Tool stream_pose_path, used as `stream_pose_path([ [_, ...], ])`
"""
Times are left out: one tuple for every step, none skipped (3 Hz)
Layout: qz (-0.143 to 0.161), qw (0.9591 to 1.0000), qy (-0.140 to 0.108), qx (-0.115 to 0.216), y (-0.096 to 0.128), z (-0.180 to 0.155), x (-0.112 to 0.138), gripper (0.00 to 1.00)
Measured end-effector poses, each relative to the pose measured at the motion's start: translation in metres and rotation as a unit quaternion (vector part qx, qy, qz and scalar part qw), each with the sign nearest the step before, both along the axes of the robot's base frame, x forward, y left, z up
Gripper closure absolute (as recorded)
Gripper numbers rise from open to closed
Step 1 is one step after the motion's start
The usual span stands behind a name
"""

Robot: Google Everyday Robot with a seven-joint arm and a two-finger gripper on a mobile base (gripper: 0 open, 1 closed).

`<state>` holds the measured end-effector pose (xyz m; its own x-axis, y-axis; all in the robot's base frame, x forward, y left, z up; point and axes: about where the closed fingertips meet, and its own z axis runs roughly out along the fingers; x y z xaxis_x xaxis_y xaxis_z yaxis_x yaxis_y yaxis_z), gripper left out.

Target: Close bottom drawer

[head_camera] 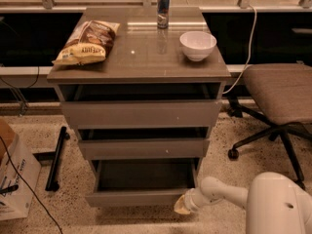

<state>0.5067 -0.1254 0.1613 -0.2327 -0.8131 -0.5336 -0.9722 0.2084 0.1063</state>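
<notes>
Three drawers, with the bottom drawer [141, 197] pulled out above the speckled floor [219, 145].
My gripper [183, 207] sits at its front corner, its grip unreadable; a chip bag [87, 42], can [163, 10] and bowl [198, 45] stand on the cabinet surface [141, 57], with an office chair [280, 94] nearby.

Glossy bench top [141, 57] mirrors a shiny metal can [163, 10]; smooth cream plastic gripper [184, 206] sits at the front corner of the matt grey-brown bottom drawer [134, 198].
</notes>
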Motion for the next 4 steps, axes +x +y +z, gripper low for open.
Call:
stream_pose_path([
  [-0.004,0.9981,-0.046,0.041,0.008,-0.006,0.037,1.00],
  [-0.004,0.9981,-0.046,0.041,0.008,-0.006,0.037,1.00],
  [-0.015,0.9950,-0.091,0.040,0.017,-0.011,0.051,1.00],
  [-0.017,0.9874,-0.153,0.035,0.026,-0.019,0.087,1.00],
])
